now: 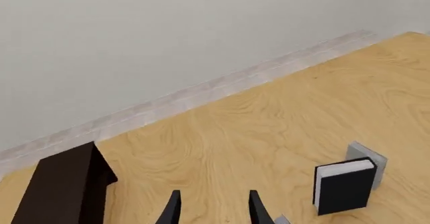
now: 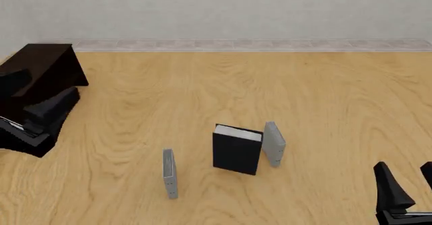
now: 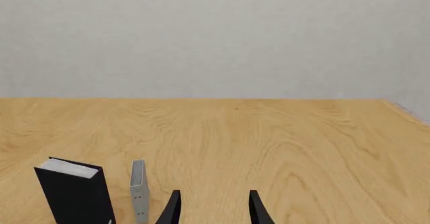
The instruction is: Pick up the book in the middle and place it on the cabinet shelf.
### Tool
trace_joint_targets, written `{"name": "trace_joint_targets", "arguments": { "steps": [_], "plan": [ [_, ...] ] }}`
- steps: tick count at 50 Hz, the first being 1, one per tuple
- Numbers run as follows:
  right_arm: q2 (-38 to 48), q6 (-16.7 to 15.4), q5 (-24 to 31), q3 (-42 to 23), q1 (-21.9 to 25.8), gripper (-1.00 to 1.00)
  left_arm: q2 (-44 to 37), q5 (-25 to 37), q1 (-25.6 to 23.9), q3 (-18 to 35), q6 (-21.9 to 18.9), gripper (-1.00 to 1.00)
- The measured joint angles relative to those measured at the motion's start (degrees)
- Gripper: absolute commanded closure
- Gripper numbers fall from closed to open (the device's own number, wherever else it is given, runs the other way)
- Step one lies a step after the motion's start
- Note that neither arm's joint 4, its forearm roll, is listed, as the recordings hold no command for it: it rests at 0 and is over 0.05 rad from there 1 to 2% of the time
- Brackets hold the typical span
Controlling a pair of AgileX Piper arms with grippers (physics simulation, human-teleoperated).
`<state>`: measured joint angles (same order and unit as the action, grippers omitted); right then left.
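The book (image 2: 236, 151) stands upright mid-table between two grey books (image 2: 169, 173), well apart from my grippers.

Only my front view shows both; each wrist view shows parted fingers, left gripper (image 1: 212, 209) by the cabinet shelf (image 2: 42, 76).

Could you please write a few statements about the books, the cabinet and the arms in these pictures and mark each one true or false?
1. The black book stands upright on the table. True.
2. The black book already rests on the dark cabinet. False: it is on the table, well to the right of the cabinet in the front view.
3. Two thin grey books stand on the table, one left of the black book and one just right of it. True.
4. The right gripper holds the black book. False: its jaws are open and empty.
5. The left gripper has its jaws open. True.
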<state>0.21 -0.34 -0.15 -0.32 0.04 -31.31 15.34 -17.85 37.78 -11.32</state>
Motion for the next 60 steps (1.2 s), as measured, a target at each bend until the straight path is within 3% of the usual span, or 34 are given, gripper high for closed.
{"name": "trace_joint_targets", "arguments": {
  "steps": [11, 22, 41, 60],
  "plan": [
    [-0.1, -0.2, -0.2, 0.0, 0.0, -1.00, -10.2, 2.1, -8.7, 6.9, -5.7, -1.00],
    [-0.1, -0.5, -0.4, 0.1, 0.1, -1.00, -20.6, 7.2, -16.4, 17.3, -10.6, -1.00],
    [-0.1, -0.5, -0.5, 0.1, 0.1, -1.00, -36.3, 18.7, -27.1, 33.2, -16.0, -1.00],
    [-0.1, -0.4, -0.5, 0.1, 0.0, -1.00, -48.0, 30.5, -35.8, 42.6, -19.9, -1.00]
  ]
}}
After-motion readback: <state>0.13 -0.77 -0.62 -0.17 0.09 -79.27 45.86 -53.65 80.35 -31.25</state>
